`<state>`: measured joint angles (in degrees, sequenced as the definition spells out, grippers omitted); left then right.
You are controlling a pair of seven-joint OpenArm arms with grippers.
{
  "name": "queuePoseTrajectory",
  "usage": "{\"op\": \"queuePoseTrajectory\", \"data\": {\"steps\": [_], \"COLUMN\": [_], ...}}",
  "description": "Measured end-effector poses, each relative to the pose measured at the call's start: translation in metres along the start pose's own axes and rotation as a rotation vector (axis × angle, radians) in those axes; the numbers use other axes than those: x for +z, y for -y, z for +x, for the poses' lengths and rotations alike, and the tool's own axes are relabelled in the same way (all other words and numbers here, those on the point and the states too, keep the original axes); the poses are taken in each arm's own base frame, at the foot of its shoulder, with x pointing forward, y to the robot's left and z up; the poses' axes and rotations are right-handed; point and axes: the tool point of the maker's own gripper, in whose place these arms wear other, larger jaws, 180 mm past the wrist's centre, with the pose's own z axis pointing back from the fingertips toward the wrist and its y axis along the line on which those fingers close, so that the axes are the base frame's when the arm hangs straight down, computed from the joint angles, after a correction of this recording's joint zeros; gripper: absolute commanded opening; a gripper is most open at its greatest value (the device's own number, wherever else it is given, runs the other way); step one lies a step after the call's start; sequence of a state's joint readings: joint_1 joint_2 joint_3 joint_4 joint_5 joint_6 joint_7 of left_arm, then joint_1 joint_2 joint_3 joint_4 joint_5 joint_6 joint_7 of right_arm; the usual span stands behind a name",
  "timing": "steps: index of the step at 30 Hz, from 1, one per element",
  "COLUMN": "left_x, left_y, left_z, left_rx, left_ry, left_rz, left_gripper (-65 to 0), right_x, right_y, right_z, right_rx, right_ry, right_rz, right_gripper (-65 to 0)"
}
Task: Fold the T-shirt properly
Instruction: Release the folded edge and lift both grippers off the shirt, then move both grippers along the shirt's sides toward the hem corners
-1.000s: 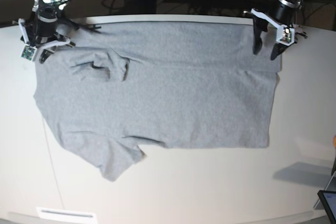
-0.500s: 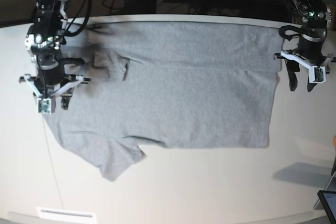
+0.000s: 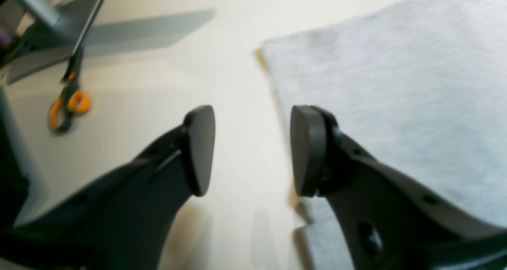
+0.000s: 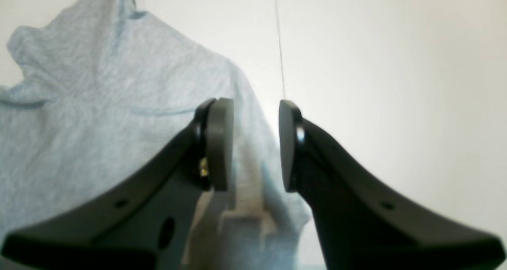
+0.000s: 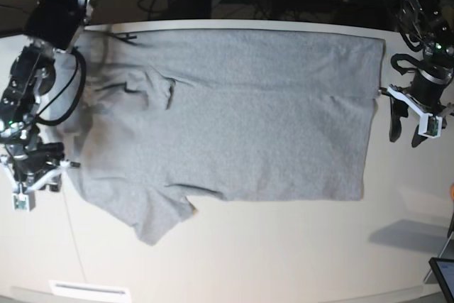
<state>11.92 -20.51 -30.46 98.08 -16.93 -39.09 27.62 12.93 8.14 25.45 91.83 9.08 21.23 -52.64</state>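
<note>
In the base view the T-shirt point(image 5: 234, 115) was seen spread flat on the white table point(image 5: 284, 246), plain grey side up, with one sleeve pointing toward the near edge and a rumpled fold near the far left. The left gripper point(image 5: 410, 135) was held off the shirt's right-hand edge, over bare table, its jaws apart and nothing between them. The right gripper point(image 5: 32, 181) was seen at the shirt's left edge, its jaws also apart, with no cloth between them.

In the left wrist view the spread fingers point(image 3: 200, 147) were shown clearly, with only table in the gap; the shirt's straight edge point(image 3: 388, 88) lay beside and partly under one finger. Orange-handled scissors point(image 3: 67, 105) on the table were shown here and in no other view.

In the right wrist view the right gripper point(image 4: 255, 143) was seen released, a narrower gap between its pads, poised above the shirt's outer edge point(image 4: 99, 115), with no cloth pinched. A thin seam point(image 4: 279, 44) in the table was visible beyond it.
</note>
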Motion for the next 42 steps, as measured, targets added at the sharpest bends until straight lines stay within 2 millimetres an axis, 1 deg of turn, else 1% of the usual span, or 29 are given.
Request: {"op": "queuePoseTrajectory", "data": {"steps": [1, 2, 3, 6, 7, 9, 10, 12, 14, 16, 20, 22, 24, 26, 28, 31, 33, 35, 37, 39, 41, 42], "left_x": [-0.002, -0.004, -0.004, -0.003, -0.003, -0.003, -0.002, 0.000, 0.003, 0.002, 0.001, 0.001, 0.001, 0.000, 0.000, 0.000, -0.004, -0.008, -0.010, -0.012, -0.013, -0.013], "left_y": [-0.003, -0.004, -0.006, -0.007, -0.007, -0.006, -0.004, 0.000, 0.006, 0.010, 0.013, 0.014, 0.013, 0.011, 0.011, 0.011, 0.009, 0.012, 0.017, 0.022, 0.026, 0.027], "left_z": [-0.005, -0.009, -0.010, -0.004, -0.004, -0.008, -0.011, -0.018, -0.027, -0.030, -0.030, -0.030, -0.029, -0.027, -0.027, -0.026, -0.020, -0.014, -0.013, -0.013, -0.013, -0.014], "left_rx": [0.011, 0.015, 0.012, 0.004, 0.003, 0.006, 0.008, 0.014, 0.027, 0.045, 0.056, 0.058, 0.057, 0.053, 0.052, 0.053, 0.053, 0.045, 0.019, 0.007, 0.008, 0.010], "left_ry": [-0.013, -0.024, -0.033, -0.013, -0.015, -0.027, -0.033, -0.048, -0.071, -0.072, -0.068, -0.067, -0.064, -0.061, -0.061, -0.058, -0.042, -0.026, -0.036, -0.040, -0.041, -0.041], "left_rz": [0.004, 0.004, 0.005, 0.005, 0.003, 0.003, 0.000, -0.009, -0.016, -0.017, -0.021, -0.022, -0.021, -0.019, -0.019, -0.017, -0.012, -0.027, -0.053, -0.071, -0.081, -0.083], "left_gripper": [-34.9, -34.9, -34.9, -34.9, -34.9, -34.9, -34.9, -34.9, -34.9, -34.9, -34.9, -34.9, -34.9, -34.9, -34.9, -34.9, -34.9, -34.9, -34.9, -34.9, -34.9, -34.9], "right_x": [-0.005, -0.010, -0.014, -0.024, -0.027, -0.035, -0.038, -0.042, -0.044, -0.050, -0.060, -0.058, -0.056, -0.055, -0.055, -0.059, -0.062, -0.065, -0.067, -0.068, -0.071, -0.072], "right_y": [0.012, 0.020, 0.024, 0.028, 0.025, 0.026, 0.028, 0.039, 0.050, 0.053, 0.047, 0.047, 0.052, 0.057, 0.054, 0.040, 0.027, 0.018, 0.013, 0.013, 0.013, 0.009], "right_z": [0.000, -0.001, 0.000, -0.003, -0.005, -0.014, -0.024, -0.045, -0.060, -0.066, -0.057, -0.049, -0.040, -0.036, -0.034, -0.028, -0.021, -0.014, -0.012, -0.015, -0.018, -0.018], "right_rx": [0.014, 0.048, 0.085, 0.165, 0.199, 0.173, 0.159, 0.137, 0.107, 0.073, 0.020, -0.008, -0.090, -0.146, -0.148, -0.084, -0.016, 0.000, -0.029, -0.080, -0.162, -0.209], "right_ry": [-0.030, -0.057, -0.070, -0.116, -0.129, -0.168, -0.216, -0.307, -0.364, -0.404, -0.426, -0.426, -0.388, -0.371, -0.381, -0.397, -0.409, -0.396, -0.372, -0.374, -0.377, -0.365], "right_rz": [0.000, 0.012, 0.033, 0.102, 0.141, 0.168, 0.174, 0.173, 0.172, 0.183, 0.230, 0.235, 0.238, 0.237, 0.240, 0.259, 0.274, 0.289, 0.302, 0.315, 0.348, 0.375], "right_gripper": [-46.0, -46.0, -46.0, -46.0, -46.0, -46.3, -46.4, -46.4, -46.4, -46.4, -46.4, -46.6, -46.6, -46.6, -46.6, -46.4, -46.1, -46.0, -46.0, -45.8, -45.8, -45.8]}}
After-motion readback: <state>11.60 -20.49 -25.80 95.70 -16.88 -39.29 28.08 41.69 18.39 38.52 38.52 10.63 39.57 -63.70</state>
